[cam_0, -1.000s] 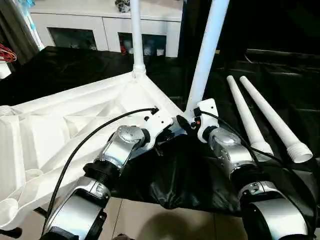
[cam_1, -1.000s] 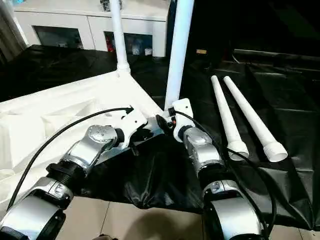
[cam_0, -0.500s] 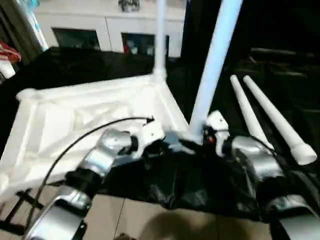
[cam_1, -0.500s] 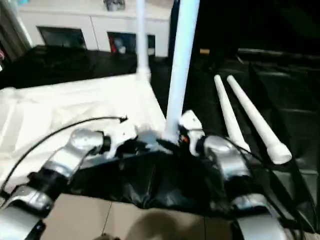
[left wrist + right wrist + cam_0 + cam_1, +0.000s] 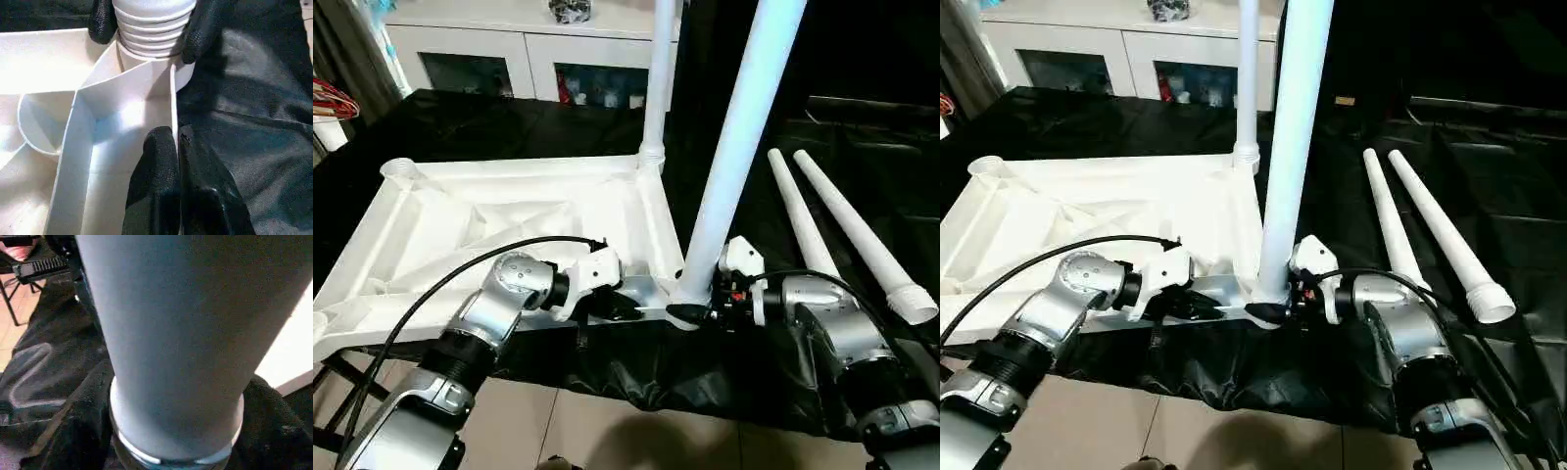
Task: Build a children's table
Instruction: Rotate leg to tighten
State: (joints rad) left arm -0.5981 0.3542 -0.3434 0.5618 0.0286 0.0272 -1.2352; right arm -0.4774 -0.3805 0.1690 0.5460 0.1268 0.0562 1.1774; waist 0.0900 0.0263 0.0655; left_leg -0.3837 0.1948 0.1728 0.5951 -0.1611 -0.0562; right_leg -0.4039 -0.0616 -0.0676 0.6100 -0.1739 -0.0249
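The white tabletop (image 5: 509,211) lies underside up on the black-draped table. Two white legs stand in its right-hand corner sockets, one far (image 5: 658,78) and one near (image 5: 734,166). My left gripper (image 5: 622,305) is shut on the tabletop's thin rim wall beside the near corner; its fingers (image 5: 156,161) pinch that wall in the left wrist view. My right gripper (image 5: 690,313) clasps the near leg's ribbed base (image 5: 154,29) from both sides. That leg (image 5: 171,333) looms close in the right wrist view. Two loose legs (image 5: 800,220) (image 5: 857,230) lie side by side on the right.
A white cabinet (image 5: 509,49) stands behind the black-draped table (image 5: 460,127). The black cloth hangs over the table's front edge (image 5: 656,382) above a tiled floor (image 5: 607,431). A red wire object (image 5: 333,103) sits at the far left.
The tabletop has swung round with both legs in it, and its near right corner has come toward me. Both grippers moved with that corner. The loose legs have stayed put.
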